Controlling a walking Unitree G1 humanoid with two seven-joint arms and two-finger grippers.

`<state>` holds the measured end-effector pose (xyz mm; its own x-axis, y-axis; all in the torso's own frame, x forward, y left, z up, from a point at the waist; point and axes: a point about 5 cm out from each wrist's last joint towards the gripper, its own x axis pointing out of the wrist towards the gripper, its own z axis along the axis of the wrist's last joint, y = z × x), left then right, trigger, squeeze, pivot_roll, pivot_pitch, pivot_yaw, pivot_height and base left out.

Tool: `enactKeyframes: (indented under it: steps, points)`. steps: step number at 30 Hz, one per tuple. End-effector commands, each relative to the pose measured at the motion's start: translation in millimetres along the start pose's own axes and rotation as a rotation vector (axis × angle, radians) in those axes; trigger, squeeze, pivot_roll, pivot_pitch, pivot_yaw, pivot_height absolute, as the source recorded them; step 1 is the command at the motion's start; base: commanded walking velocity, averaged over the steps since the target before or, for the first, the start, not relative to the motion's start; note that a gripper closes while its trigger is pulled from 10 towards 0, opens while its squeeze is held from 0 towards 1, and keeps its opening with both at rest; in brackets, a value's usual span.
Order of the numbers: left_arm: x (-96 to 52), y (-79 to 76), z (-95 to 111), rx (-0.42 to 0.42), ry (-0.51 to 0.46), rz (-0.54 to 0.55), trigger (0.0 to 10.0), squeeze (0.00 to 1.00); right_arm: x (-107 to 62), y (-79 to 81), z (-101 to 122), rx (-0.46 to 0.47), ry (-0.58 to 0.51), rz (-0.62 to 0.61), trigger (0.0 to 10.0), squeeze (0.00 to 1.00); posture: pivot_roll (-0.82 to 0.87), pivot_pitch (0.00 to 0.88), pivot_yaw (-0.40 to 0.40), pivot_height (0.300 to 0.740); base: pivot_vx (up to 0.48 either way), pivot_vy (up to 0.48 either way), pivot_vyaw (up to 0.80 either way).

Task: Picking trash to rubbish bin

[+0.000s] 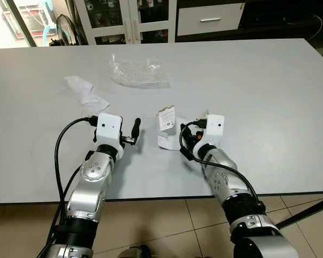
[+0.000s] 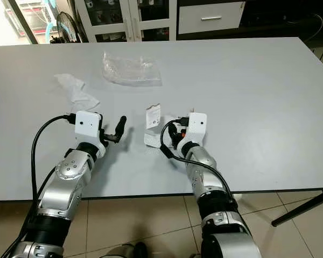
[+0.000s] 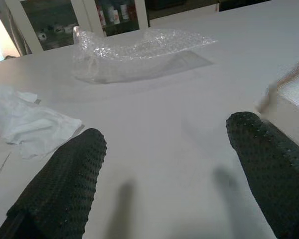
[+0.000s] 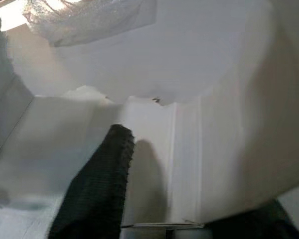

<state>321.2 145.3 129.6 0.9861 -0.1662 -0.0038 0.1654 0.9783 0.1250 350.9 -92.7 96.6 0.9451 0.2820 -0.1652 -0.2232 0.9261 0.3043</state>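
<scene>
Three pieces of trash lie on the pale grey table [image 1: 258, 97]: a clear bubble-wrap bag [image 1: 137, 71] at the far middle, a crumpled white tissue [image 1: 86, 92] to the left, and a white paper packet [image 1: 167, 124] near the front, partly standing up. My right gripper [image 1: 178, 137] is at the packet, open, with the white packet [image 4: 189, 124] between its two fingers [image 4: 97, 184]. My left gripper [image 1: 133, 133] hovers low over bare table to the left of the packet, open and holding nothing. Beyond its fingertips [image 3: 65, 174] lie the bag [image 3: 139, 50] and the tissue [image 3: 30, 124].
The table's front edge [image 1: 161, 199] runs just under my forearms, with tiled floor below. Behind the table stand glass-door cabinets [image 1: 129, 16], a white drawer [image 1: 210, 19] and a fan [image 1: 64, 27]. A table leg [image 1: 312, 207] shows at the lower right.
</scene>
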Motion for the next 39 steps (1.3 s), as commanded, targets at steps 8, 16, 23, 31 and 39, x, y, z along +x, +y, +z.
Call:
enactKeyframes:
  steps: [8, 16, 23, 31, 39]
  points:
    - [-2.8, 0.6, 0.8, 0.020, -0.002, 0.019, 10.0, 0.00, 1.9, 0.5, 0.9, -0.010, -0.010, 0.001, 0.0, 0.00, 0.08, 0.120, 0.050, 0.740, 0.000, 0.000, 0.00]
    - [-6.7, 6.7, -1.2, 0.035, 0.004, 0.035, 10.0, 0.00, 4.3, -0.2, 3.8, -0.008, -0.033, -0.027, 0.0, 0.00, 0.09, 0.115, 0.047, 0.740, 0.000, 0.000, 0.00]
    - [-4.4, 5.3, 1.4, 0.028, -0.005, 0.045, 10.0, 0.00, 3.9, -7.1, 11.2, -0.026, -0.074, -0.096, 0.0, 0.00, 0.09, 0.109, 0.042, 0.740, 0.000, 0.000, 0.00]
    - [-4.8, 2.9, 0.4, 0.025, -0.007, 0.041, 10.0, 0.00, -0.9, -16.6, 29.4, -0.080, -0.175, -0.155, 0.0, 0.00, 0.09, 0.110, 0.039, 0.740, 0.000, 0.000, 0.00]
    - [-3.4, 0.1, 2.9, 0.007, -0.023, 0.043, 10.0, 0.00, -17.3, -17.8, 68.6, -0.243, -0.336, -0.198, 0.0, 0.00, 0.06, 0.105, 0.039, 0.740, 0.000, 0.000, 0.00]
